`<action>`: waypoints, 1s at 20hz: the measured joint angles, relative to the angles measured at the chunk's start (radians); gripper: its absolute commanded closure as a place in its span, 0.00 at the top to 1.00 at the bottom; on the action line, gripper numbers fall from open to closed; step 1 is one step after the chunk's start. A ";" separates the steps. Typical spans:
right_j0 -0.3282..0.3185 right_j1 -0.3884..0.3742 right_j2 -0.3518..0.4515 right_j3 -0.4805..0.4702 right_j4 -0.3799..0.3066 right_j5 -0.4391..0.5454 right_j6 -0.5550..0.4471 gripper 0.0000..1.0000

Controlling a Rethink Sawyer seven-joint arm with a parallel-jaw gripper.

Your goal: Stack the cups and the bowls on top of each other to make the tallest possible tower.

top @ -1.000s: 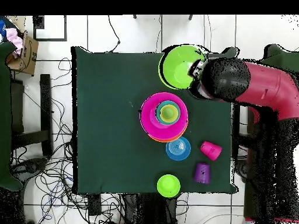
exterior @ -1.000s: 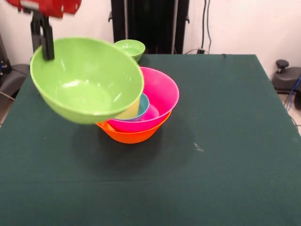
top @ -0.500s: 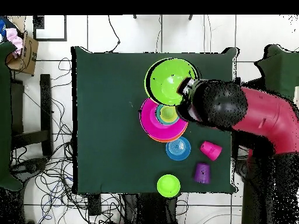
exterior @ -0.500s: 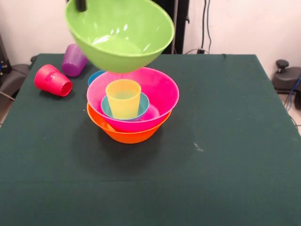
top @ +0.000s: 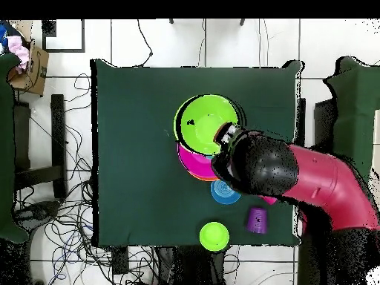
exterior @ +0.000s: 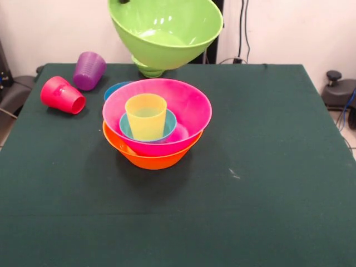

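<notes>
Gripper (top: 225,136) grasps the medium green glossy plastic bowl (exterior: 165,31) by its rim, tilted above the yellow translucent cup (exterior: 146,116); that cup stands upright in the pink bowl (exterior: 192,108).

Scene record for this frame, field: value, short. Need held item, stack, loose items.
held: large green bowl, raised above the stack, tilted
end effector: at the bowl's rim; gripper closed on it
stack: orange bowl at bottom, pink bowl in it, blue bowl inside, yellow cup upright in that
loose: red cup on its side; purple cup; small green bowl
</notes>
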 measured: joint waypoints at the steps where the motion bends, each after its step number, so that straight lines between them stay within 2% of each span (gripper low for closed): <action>1: -0.004 -0.001 0.003 0.013 0.000 -0.013 0.000 0.00; 9: -0.021 0.034 0.010 0.037 -0.014 -0.090 0.000 0.00; 20: -0.018 0.072 0.010 0.037 -0.050 -0.135 0.000 0.00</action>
